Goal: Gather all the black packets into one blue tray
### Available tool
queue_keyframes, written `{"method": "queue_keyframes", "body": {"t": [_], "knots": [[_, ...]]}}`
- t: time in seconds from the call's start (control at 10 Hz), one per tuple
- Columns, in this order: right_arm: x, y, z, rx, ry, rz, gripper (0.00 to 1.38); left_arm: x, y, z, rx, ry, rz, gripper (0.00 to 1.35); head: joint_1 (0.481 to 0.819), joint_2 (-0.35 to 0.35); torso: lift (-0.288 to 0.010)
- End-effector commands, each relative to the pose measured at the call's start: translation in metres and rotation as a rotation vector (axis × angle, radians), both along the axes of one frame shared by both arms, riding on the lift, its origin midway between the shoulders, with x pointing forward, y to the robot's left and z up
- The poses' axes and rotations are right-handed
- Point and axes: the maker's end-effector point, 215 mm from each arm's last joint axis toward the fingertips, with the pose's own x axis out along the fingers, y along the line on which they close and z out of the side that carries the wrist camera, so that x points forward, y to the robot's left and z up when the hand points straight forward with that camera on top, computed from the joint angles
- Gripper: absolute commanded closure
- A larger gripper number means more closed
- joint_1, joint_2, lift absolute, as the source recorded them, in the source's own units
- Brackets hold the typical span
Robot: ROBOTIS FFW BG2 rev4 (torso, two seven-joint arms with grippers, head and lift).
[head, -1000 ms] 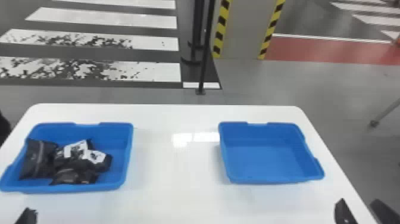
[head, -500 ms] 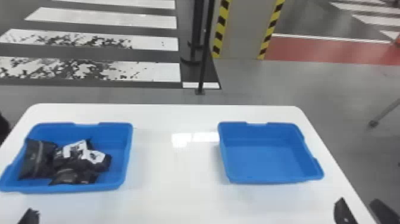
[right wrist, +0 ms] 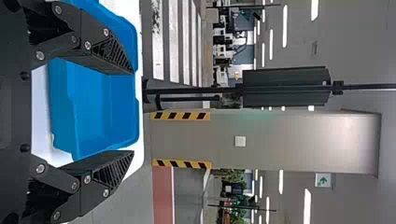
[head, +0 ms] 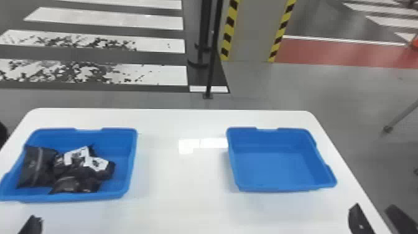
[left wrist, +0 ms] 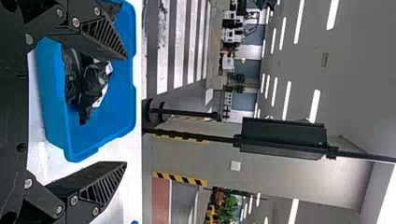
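A: What's just changed?
B: Very little. The left pincer has crept slightly inward at the near edge of the head view, and the right pincer has edged a touch forward. The black packets haven't shifted.
A: Meaning what for the task?
B: I'd call it an approach at most. The packets in sight already share the left-hand blue tray, while the right-hand blue tray is empty. So either the gathering is done or they're due to cross over; I can't tell which.
A: Holding anything?
B: No, both pincers have their fingers spread with nothing between them, well apart from the packets.
A: And how do the packets look?
B: Dark, soft pouches, slightly shiny. The leftmost is broad with a lengthwise crease; the rest lie crumpled and overlapping beside it, with white labels on top. I can't count them surely.
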Motion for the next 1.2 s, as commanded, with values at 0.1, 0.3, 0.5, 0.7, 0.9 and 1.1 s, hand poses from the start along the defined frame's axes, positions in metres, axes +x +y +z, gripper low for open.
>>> {"method": "queue_keyframes", "body": {"t": [0.1, 0.3, 0.5, 0.7, 0.9, 1.1], "knots": [[0.000, -0.001, 0.000, 0.008, -0.001, -0.005, 0.46, 0.001, 0.000, 0.000, -0.006, -0.003, 0.002, 0.25, 0.695, -0.152, -0.110], [0.001, -0.001, 0.001, 0.008, -0.006, -0.005, 0.46, 0.001, 0.001, -0.002, -0.016, 0.002, 0.005, 0.25, 0.695, -0.152, -0.110], [0.001, -0.002, -0.001, 0.012, -0.005, -0.008, 0.46, 0.002, -0.001, -0.005, -0.023, 0.006, 0.003, 0.25, 0.695, -0.152, -0.110], [0.001, -0.004, -0.002, 0.021, -0.005, -0.013, 0.46, 0.003, -0.003, -0.005, -0.029, 0.005, 0.000, 0.25, 0.695, -0.156, -0.110], [0.003, -0.001, -0.003, 0.026, -0.008, -0.009, 0.46, 0.003, -0.005, -0.008, -0.039, 0.009, -0.002, 0.25, 0.695, -0.161, -0.110], [0.004, 0.001, -0.007, 0.049, -0.007, -0.011, 0.46, 0.003, -0.007, -0.011, -0.054, 0.011, -0.003, 0.25, 0.695, -0.161, -0.110]]}}
